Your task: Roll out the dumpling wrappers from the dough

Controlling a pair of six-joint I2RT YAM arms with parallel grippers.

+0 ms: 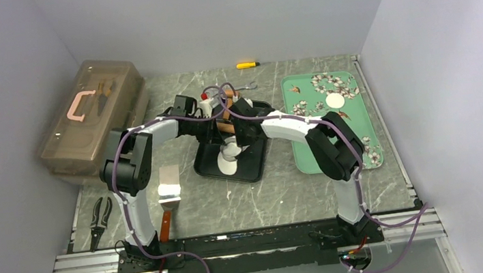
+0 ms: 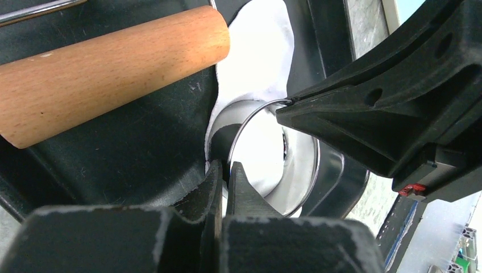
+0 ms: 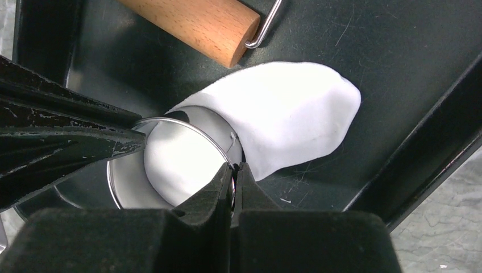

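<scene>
The dough (image 3: 290,114) is a flattened white sheet lying in the black tray (image 3: 398,68). It also shows in the left wrist view (image 2: 256,51) and in the top view (image 1: 228,164). A shiny metal ring cutter (image 3: 122,190) stands on one end of the sheet, with white dough inside it. My left gripper (image 2: 227,170) is shut on the ring's rim. My right gripper (image 3: 233,170) is shut on the opposite side of the rim. The brown wooden roller (image 2: 108,74) lies in the tray beside the dough. One round dumpling wrapper (image 1: 335,101) lies on the green tray (image 1: 309,153).
A clear lidded tool box (image 1: 92,119) stands at the left. Pliers (image 1: 101,221) and a metal scraper (image 1: 169,189) lie near the left arm's base. A yellow marker (image 1: 248,65) and a small wrench (image 1: 247,86) lie behind the black tray.
</scene>
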